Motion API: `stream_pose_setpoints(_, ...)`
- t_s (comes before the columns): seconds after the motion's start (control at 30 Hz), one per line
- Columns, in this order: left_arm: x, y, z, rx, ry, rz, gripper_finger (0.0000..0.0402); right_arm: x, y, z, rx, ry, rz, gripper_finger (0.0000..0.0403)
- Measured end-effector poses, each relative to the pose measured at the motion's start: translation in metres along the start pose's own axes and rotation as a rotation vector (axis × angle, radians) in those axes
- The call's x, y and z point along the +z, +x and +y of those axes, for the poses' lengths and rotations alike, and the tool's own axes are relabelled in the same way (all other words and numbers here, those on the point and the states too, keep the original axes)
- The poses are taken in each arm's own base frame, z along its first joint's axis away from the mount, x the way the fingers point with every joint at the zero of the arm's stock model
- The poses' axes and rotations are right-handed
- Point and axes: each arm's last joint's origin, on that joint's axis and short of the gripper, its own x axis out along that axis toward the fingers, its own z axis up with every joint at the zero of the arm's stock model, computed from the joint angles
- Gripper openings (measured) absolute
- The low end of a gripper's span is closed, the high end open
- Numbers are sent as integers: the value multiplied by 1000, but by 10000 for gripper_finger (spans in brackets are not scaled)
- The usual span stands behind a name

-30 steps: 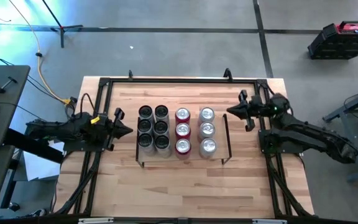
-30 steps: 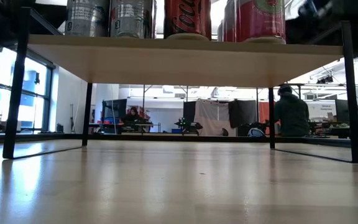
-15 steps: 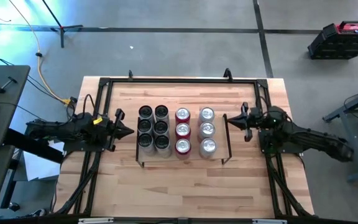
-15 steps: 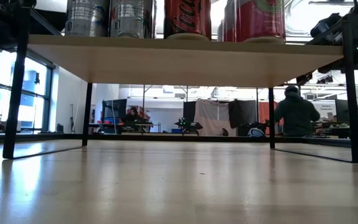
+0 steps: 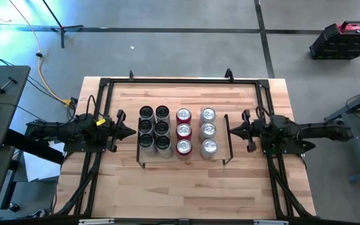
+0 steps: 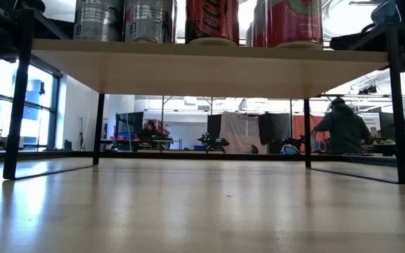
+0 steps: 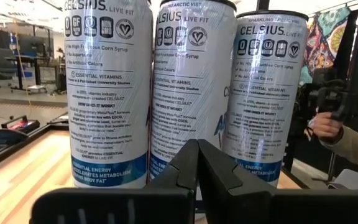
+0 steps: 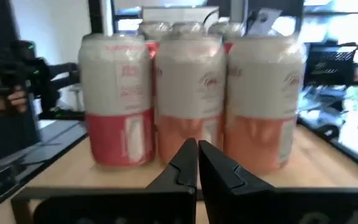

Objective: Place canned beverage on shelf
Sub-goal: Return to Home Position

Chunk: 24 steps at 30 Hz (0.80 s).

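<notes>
1. The shelf [image 5: 189,159], a light-wood board on thin black wire end frames, sits mid-table. Bare plank tabletop [image 5: 186,194] lies open along its near edge.
2. Twelve cylindrical cans fill it in four columns: white Celsius cans [image 5: 162,128], red cans [image 5: 184,130], silver-topped cans [image 5: 208,130].
3. The left gripper [image 5: 129,131], fingers pressed together and empty, points at the left frame.
4. The right gripper [image 5: 231,130], likewise closed and empty, sits just beside the right frame.

white cans [image 7: 109,93] | "CELSIUS LIVE FIT" | "ESSENTIAL VITAMINS" | "ESSENTIAL ENERGY" | pink-white cans [image 8: 191,99]: print unreadable
</notes>
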Motion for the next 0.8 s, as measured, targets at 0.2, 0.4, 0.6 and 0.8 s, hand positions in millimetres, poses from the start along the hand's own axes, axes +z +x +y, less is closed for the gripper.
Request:
stream_pose_setpoints(0.2,0,0,0,0,-1,2,0,-2,0,-2,-84,-78,20,0)
stream_pose_setpoints(0.4,-2,0,0,9,26,24,0,-4,0,-4,-102,-110,47,0)
stream_pose_setpoints(0.6,-14,-1,1,18,-2,143,0,-7,0,-4,-100,-104,73,0)
stream_pose_setpoints(0.8,-14,-1,1,17,47,147,0,-7,0,-4,-100,-103,77,0)
